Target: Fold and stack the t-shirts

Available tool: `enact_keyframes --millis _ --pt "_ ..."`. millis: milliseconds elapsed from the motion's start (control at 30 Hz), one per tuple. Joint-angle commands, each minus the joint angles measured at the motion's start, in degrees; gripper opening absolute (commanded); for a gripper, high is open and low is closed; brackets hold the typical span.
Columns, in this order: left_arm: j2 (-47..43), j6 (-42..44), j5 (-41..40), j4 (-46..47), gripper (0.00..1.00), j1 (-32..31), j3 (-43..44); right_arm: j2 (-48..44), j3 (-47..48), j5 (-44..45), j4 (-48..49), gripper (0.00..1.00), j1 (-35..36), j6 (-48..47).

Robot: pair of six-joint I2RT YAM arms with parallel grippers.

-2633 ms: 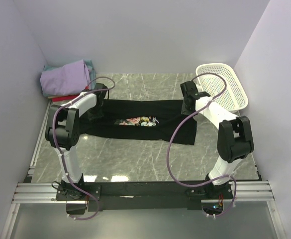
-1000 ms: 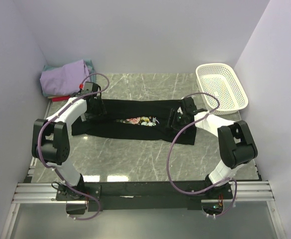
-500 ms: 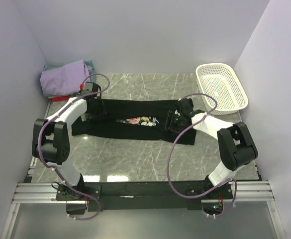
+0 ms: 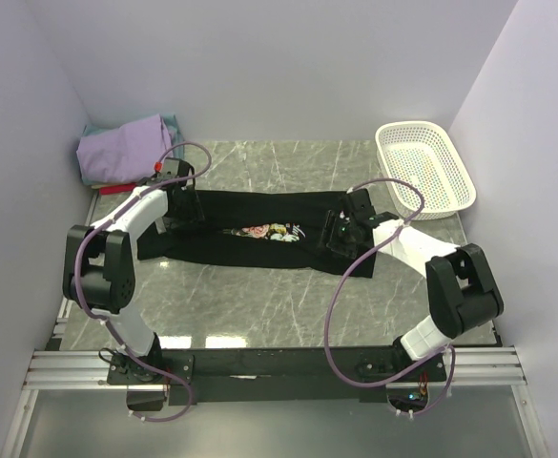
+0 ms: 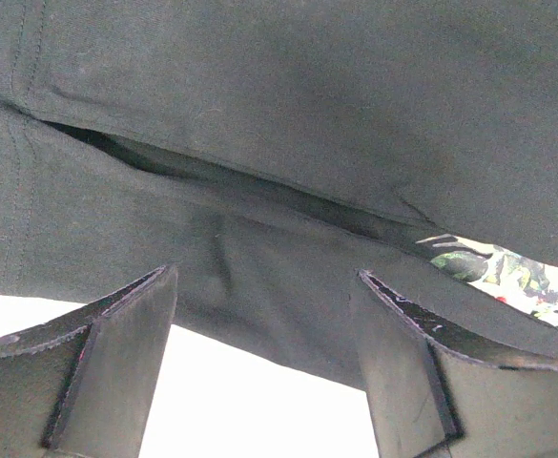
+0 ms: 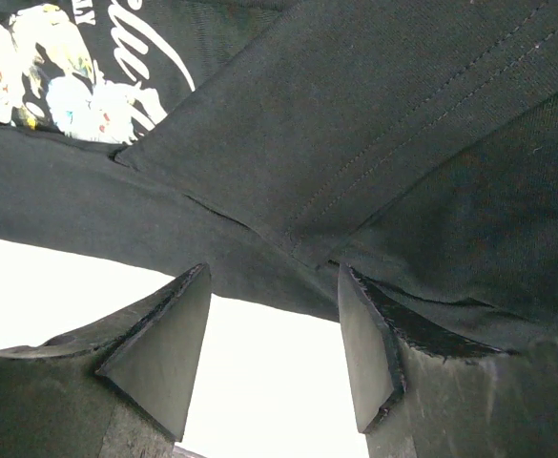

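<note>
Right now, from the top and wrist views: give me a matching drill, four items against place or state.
1 black t-shirt
2 lavender shirt
3 basket
4 left gripper

A far right corner of the table
B open, at the black t-shirt's left end
C far left corner of the table
D laid out across mid-table

Pairs: 1-D, 2-C, 3-A, 4-B

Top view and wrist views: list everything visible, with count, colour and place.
Black shirt: one, black with a rose print, laid flat across the table's middle.
Folded shirts: one pile, lavender on top with teal and red edges, far left corner.
Basket: one, white mesh, far right.
Table: one, grey marble.
Cables: two, purple, one along each arm.
Left fingers: open, black, at the shirt's left end.
Right fingers: open, black, at the shirt's right end.
</note>
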Motion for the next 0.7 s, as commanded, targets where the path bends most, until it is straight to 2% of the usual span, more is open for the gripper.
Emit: enact_keyframes --millis 0,400,500,667 --pt "0.05 0.91 0.45 0.42 0.78 -0.09 1.05 0.63 -0.70 0.45 1.06 0.63 0.28 0.83" --pt "0.57 1.17 0.63 0.16 0.77 -0.17 1.22 3.62 -1.76 -1.40 3.96 0.62 0.28 1.27" --pt "0.66 1.18 0.45 0.07 0.77 -0.17 1.22 4.32 -1.58 -1.66 4.32 0.57 0.28 1.01" --pt "0.75 1.26 0.28 -0.19 0.77 -0.17 1.40 5.12 -0.88 -2.01 4.75 0.36 0.19 0.75"
